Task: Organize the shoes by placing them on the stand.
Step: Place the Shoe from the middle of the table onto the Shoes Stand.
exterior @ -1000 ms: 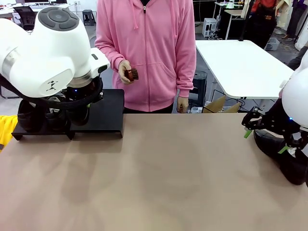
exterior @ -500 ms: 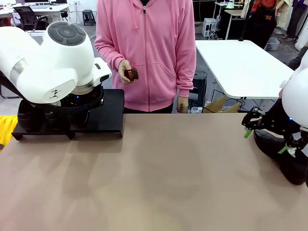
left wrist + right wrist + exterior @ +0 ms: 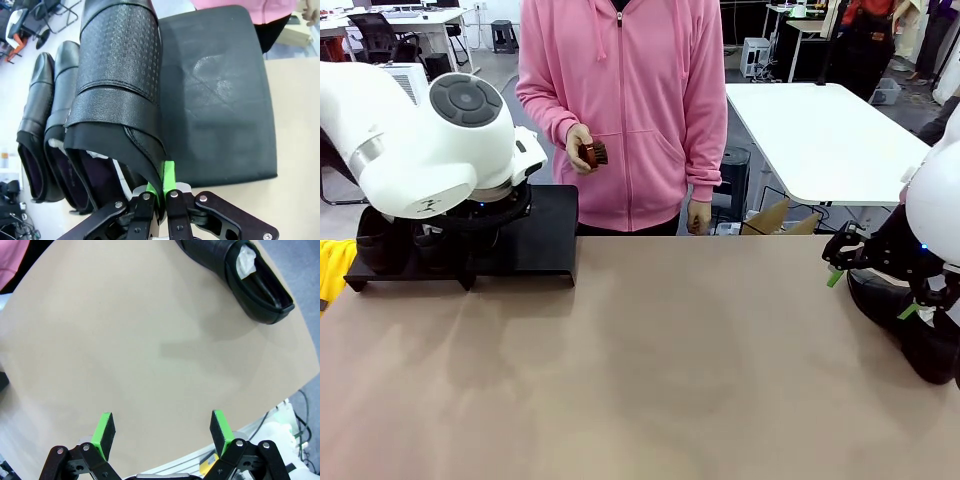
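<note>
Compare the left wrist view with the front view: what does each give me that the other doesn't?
Left wrist view: the left tool pinched shut on the opening rim of a shoe, hanging beside two shoes on the stand. Front view: the person's hand holding a brush, and the open right tool near the last shoe on the table. Both: the stand's bare right-hand platform.

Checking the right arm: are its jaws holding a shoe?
No, the jaws stand open above the table, with the shoe lying apart.

left fingers (image 3: 169, 175) tight, right fingers (image 3: 106, 432) wide
</note>
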`<state>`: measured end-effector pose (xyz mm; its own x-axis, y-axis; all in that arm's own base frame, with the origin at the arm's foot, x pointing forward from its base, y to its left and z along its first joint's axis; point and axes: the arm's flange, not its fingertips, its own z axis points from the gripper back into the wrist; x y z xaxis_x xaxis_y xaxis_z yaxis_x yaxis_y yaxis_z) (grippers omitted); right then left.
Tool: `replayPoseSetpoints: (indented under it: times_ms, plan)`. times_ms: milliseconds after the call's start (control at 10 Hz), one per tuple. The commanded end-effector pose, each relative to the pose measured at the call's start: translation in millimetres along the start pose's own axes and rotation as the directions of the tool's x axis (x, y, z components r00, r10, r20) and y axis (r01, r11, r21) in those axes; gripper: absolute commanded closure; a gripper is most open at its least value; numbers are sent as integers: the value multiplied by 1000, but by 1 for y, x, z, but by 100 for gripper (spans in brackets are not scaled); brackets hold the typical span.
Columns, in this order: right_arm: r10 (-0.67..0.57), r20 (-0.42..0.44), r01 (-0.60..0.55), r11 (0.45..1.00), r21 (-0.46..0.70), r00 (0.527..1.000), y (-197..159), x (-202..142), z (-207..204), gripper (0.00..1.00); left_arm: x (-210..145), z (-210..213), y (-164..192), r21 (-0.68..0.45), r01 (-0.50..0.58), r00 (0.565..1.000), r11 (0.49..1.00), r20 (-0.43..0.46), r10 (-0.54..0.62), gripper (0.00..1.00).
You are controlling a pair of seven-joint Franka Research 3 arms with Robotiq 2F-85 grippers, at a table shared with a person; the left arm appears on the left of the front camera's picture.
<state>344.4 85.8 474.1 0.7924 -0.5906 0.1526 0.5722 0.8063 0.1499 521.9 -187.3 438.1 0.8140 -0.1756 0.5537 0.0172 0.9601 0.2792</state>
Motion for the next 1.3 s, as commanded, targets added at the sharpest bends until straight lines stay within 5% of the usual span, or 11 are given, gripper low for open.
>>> replayPoseSetpoints:
  times_ms: [0,1100,1200]
  plan:
    - [19,-6,-19,1000,17,1000,0,1,0,0,9,-16,-7,13,-14,999,1000,29,14,100]
    - [19,-6,-19,1000,17,1000,0,1,0,0,4,-39,-10,6,-24,999,1000,-29,24,100]
    - [19,-6,-19,1000,17,1000,0,1,0,0,5,-40,-10,-1,-19,999,1000,-36,19,91]
